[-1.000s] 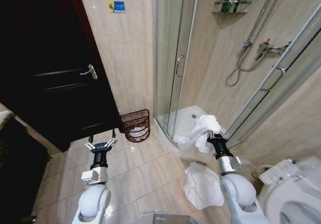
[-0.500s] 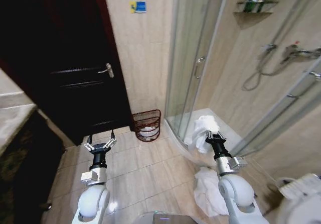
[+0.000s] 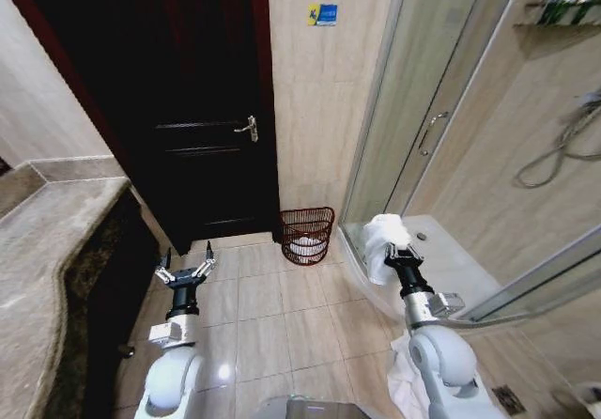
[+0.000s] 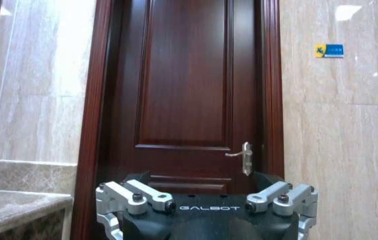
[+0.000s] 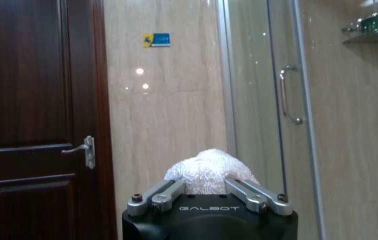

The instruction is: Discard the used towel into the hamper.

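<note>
Beige tiled bathroom walls and a pale tiled floor [image 3: 282, 320] surround my robot. Straight ahead stands a dark wooden door [image 3: 188, 109] with a silver lever handle [image 3: 249, 128], and a small blue sign [image 3: 322, 14] is fixed on the wall to its right. On the far right I see a glass shower enclosure [image 3: 413, 128] with a raised white base. A stone counter [image 3: 47, 250] runs along my left side.

I see the hamper [image 3: 307, 235], a small round basket of dark reddish-brown wire, standing on the floor at the foot of the wall, between the door and the shower. Something white lies inside it.

My right gripper [image 3: 394, 254] is raised in front of the shower base, to the right of the hamper and nearer to me. Its fingers are closed around a bunched white towel [image 3: 383, 239], which bulges above them and hangs down the left side. In the right wrist view the towel [image 5: 206, 170] sits clamped between the two metal fingers.

My left gripper [image 3: 186, 271] hovers over the floor in front of the door, well apart from the hamper. Its fingers are spread wide and hold nothing.

More white cloth [image 3: 402, 386] lies on the floor near my right arm.
</note>
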Robot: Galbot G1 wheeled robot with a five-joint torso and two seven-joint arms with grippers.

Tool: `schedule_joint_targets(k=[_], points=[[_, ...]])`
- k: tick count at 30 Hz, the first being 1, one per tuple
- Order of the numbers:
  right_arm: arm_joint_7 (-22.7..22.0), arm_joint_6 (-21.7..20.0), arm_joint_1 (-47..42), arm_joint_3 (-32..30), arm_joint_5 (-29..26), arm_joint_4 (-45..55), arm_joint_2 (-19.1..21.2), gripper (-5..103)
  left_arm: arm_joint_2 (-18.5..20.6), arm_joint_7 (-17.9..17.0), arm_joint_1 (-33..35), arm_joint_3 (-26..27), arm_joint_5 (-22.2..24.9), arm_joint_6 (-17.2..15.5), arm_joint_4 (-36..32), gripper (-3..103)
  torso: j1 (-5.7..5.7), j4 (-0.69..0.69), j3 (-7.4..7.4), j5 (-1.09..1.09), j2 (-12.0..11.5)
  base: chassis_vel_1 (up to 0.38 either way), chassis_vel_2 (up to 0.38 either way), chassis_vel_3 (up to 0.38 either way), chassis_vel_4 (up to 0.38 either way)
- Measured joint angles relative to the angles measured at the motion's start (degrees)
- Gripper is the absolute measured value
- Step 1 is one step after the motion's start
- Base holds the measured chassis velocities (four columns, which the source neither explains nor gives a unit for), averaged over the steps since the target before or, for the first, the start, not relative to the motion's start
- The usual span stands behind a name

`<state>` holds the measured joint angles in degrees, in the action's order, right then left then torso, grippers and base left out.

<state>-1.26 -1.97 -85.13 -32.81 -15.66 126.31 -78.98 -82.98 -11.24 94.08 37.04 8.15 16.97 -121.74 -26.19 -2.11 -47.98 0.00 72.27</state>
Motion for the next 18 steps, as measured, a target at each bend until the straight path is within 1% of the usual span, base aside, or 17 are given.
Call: schedule_joint_targets(k=[6,18], points=[[0.6,0.0,-0.2,0.0,-0.1,-0.4,-0.1,7,-0.5,0.0,-0.1,-0.3,-0.4,0.0,0.3,100,0.00,0.00,0.00,-0.01,0.0,0.060,0.053,-0.058,-0.060],[0.8,0.1,0.3,0.0,-0.4,-1.5,0.1,7,-0.5,0.0,0.0,-0.1,-0.5,0.5,0.7,100,0.00,0.00,0.00,0.01,0.0,0.000,0.000,0.000,0.000]])
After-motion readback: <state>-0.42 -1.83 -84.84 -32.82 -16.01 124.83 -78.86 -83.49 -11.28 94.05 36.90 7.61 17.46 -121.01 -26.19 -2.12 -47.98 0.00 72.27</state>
